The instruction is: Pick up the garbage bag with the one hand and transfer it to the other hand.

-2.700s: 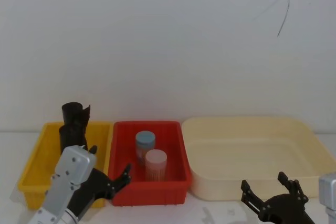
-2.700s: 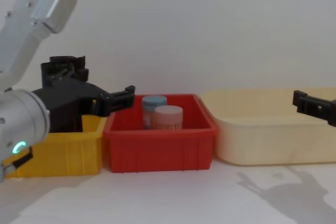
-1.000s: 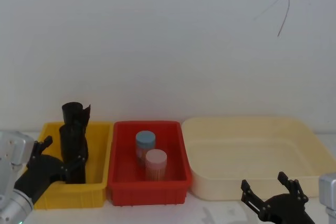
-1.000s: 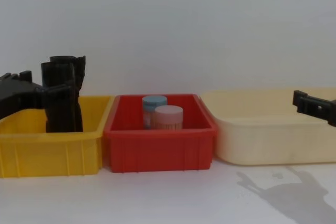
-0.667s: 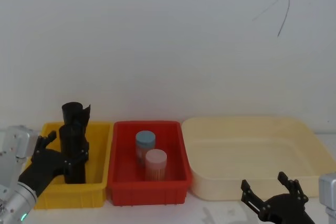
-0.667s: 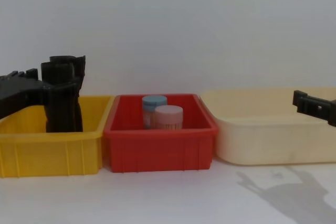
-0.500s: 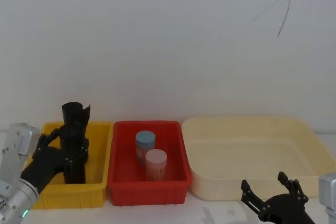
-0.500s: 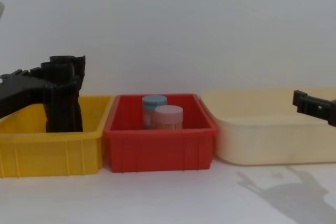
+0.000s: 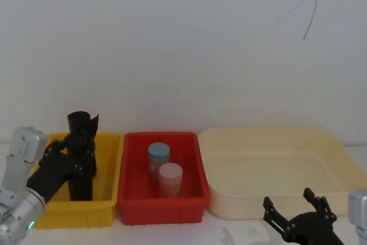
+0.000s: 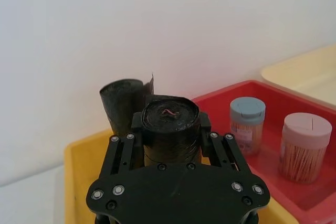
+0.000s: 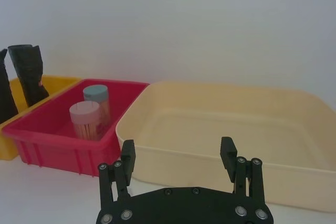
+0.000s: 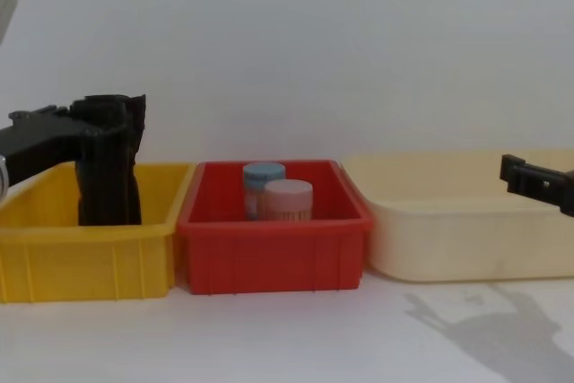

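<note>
Left gripper (image 10: 170, 130) has closed in from the rim of the yellow bin (image 9: 106, 199) and now clamps the front garbage bag (image 12: 108, 187) of 2, upright in the bin and unlifted. Grasp looks made; lift comes next. Right gripper (image 9: 291, 206) waits low, fingers spread.

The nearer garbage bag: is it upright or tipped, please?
Upright: the garbage bag stands in the yellow bin, left gripper around it, right gripper parked.
</note>
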